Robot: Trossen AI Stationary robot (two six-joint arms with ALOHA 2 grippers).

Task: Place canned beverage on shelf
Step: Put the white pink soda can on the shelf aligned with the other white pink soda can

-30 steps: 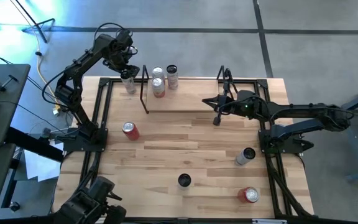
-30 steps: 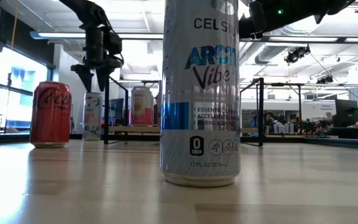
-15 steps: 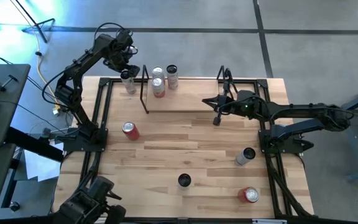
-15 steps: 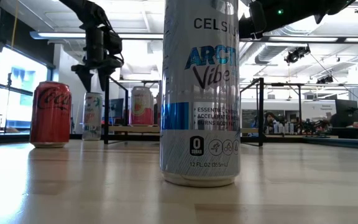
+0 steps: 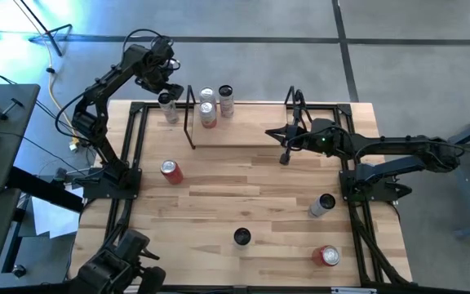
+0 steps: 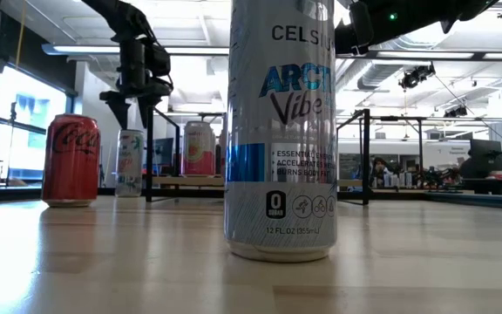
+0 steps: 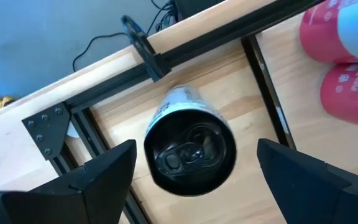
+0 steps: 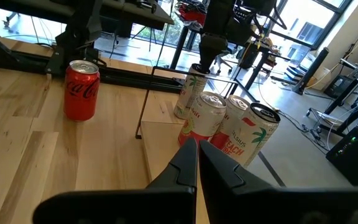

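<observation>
Overhead, the left gripper [image 5: 167, 88] hangs above a slim white can [image 5: 168, 106] that stands on the table [image 5: 251, 196] just outside the left upright of the shelf [image 5: 243, 135], at the table's far left corner. Its jaws are spread wide, one dark finger [image 7: 98, 171] on each side of the can's black top [image 7: 190, 152] and clear of it, so the can is not held. From table height the same gripper [image 6: 138, 98] shows above the pale can [image 6: 130, 162], fingertips pointing down and apart from its rim. Two pink-and-white cans [image 5: 208, 113] stand on the shelf's left end, just inside the black rod, with a dark-topped Celsius peach can [image 5: 226, 100] touching or nearly touching them on the right. The right gripper [image 5: 285, 155] is held well above the table at the shelf's right front corner, its jaws closed to a narrow point with nothing between them; its wrist camera looks along the shelf toward the cluster of cans [image 8: 211, 124] and a Coca-Cola can [image 8: 81, 89] farther off. That red Coca-Cola can [image 5: 170, 171] stands on the table well in front of the shelf on the left side. Nearer the front edge stand a Celsius Arctic Vibe can [image 5: 241, 237], a grey can [image 5: 323, 203] and another red can [image 5: 327, 256], all well apart from one another.
</observation>
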